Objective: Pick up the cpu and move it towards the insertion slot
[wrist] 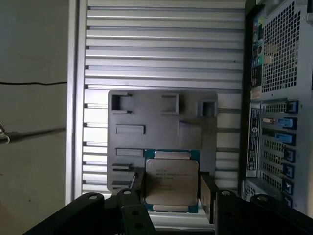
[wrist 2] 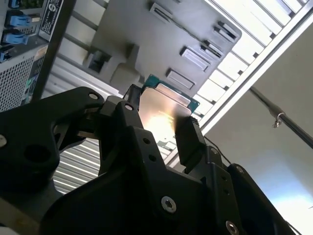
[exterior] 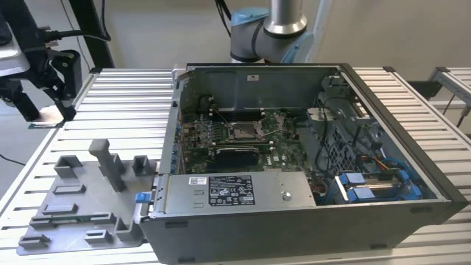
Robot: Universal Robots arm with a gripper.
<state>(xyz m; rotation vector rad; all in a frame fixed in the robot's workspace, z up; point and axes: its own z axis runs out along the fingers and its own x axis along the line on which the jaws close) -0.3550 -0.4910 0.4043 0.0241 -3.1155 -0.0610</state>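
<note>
So the gripper (wrist: 172,188) is closed down to the width of the cpu (wrist: 171,174). In both wrist views its two black fingers (wrist: 207,192) pinch opposite edges of the chip, silvery face showing, and nothing else is in its grip. The chip looks clear of the grey tray (wrist: 161,105), hanging in the air above it rather than sitting in a recess.

The insertion slot (exterior: 243,131) is well apart from here. In the exterior view it sits on the green motherboard (exterior: 283,152), down inside the open computer case (exterior: 294,207).

My take on doing this carry right: keep the chip flat, and keep the squeeze on the edges only, no harder than it needs. Stay high enough to clear the case wall between tray and board. Go slow too, since an edge grip on something this thin could let it tilt or slip if jolted.
</note>
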